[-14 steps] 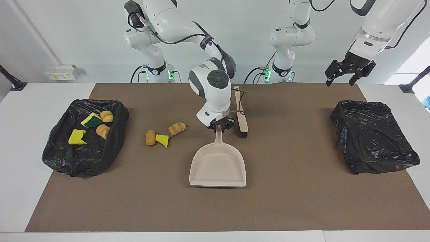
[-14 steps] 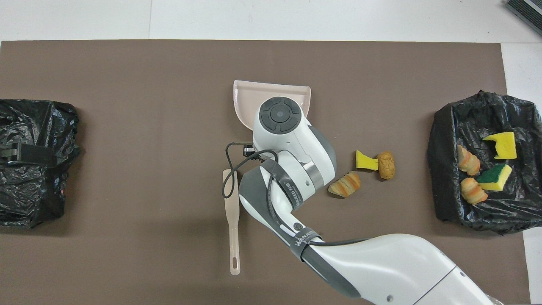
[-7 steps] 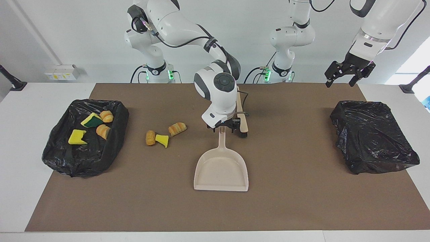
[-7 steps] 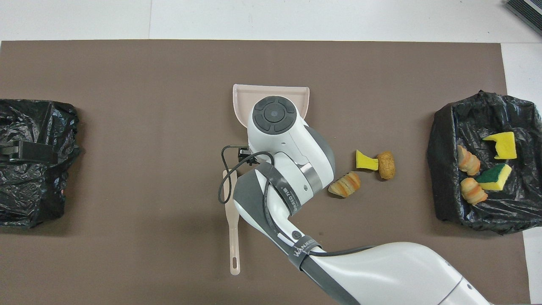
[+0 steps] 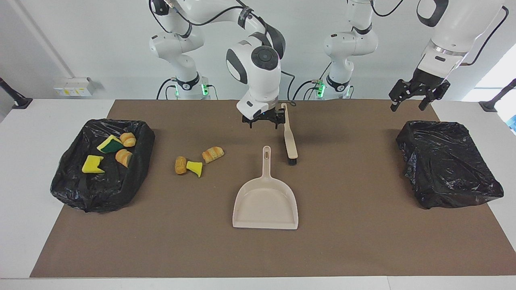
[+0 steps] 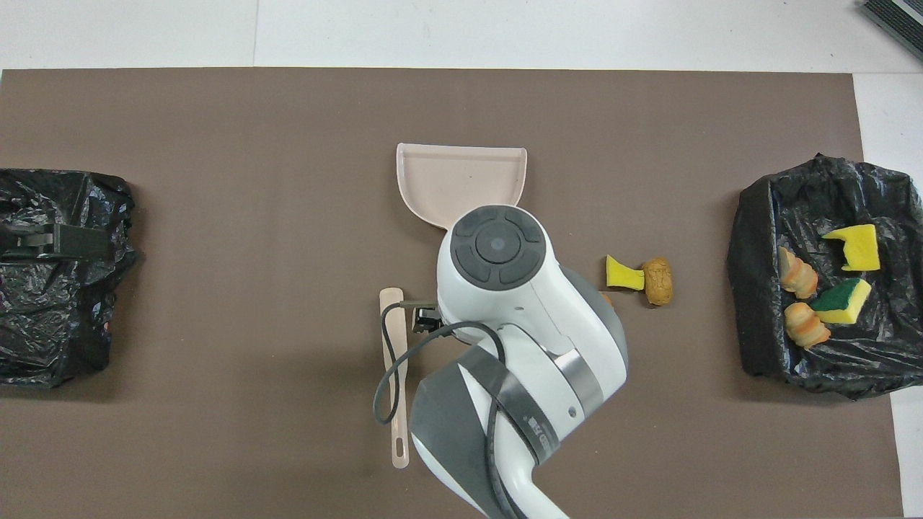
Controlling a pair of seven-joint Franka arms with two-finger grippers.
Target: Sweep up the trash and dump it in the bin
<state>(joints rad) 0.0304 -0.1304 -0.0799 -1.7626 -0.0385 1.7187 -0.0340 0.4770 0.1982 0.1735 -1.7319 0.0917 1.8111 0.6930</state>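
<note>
Three pieces of trash lie on the brown mat: a tan chunk [image 5: 180,165], a yellow sponge piece [image 5: 195,168] and a striped bread-like chunk [image 5: 212,154]. Several more scraps [image 5: 109,144] lie in the black-lined bin [image 5: 100,197] at the right arm's end. The beige dustpan [image 5: 266,203] lies flat mid-mat with its handle toward the robots. The beige brush [image 5: 289,137] lies beside that handle. My right gripper [image 5: 263,121] hangs open and empty over the mat, above the gap between the dustpan's handle and the robots. My left gripper [image 5: 415,96] waits open over the table's edge by the other bin.
A second black-lined bin [image 5: 447,165] sits at the left arm's end. In the overhead view the right arm's wrist [image 6: 497,249] covers the dustpan's handle and the striped chunk; the dustpan's tray [image 6: 461,176] and brush handle [image 6: 394,389] show.
The right gripper opened, let go of the dustpan's handle and rose, drawing back toward the robots. The dustpan stays flat on the mat. The left arm barely moved.
</note>
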